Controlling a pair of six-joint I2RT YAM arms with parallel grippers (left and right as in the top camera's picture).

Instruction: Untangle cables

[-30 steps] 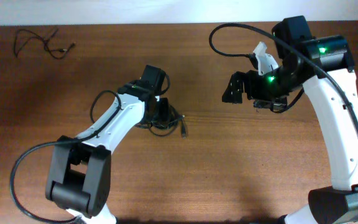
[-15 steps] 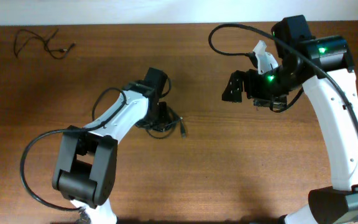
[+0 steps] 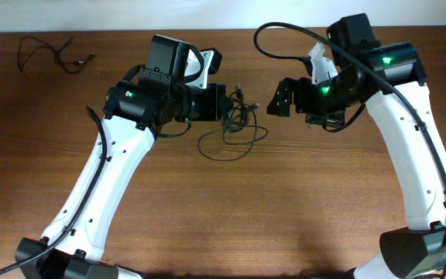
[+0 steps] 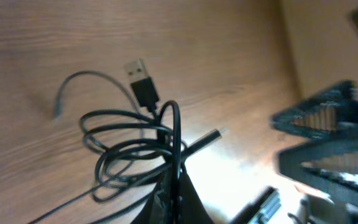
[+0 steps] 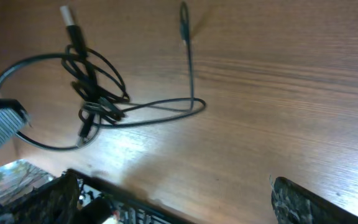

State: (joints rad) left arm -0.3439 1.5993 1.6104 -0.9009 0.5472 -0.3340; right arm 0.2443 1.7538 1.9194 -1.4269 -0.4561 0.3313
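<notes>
Wooden table, tangled cables away from edges, left pincer clamping them, right pincer spread, apparently just beside.

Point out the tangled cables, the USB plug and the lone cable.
tangled cables (image 3: 237, 118), overhead view, on the knotted middle.
USB plug (image 4: 143, 90), left wrist view, on its black body.
lone cable (image 3: 59, 54), overhead view, on its middle bend.

A brown wooden table meets a pale wall along its far edge.

This seems a robotics lab: two white robot arms at a wooden desk (plain white wall behind the desk).
</notes>
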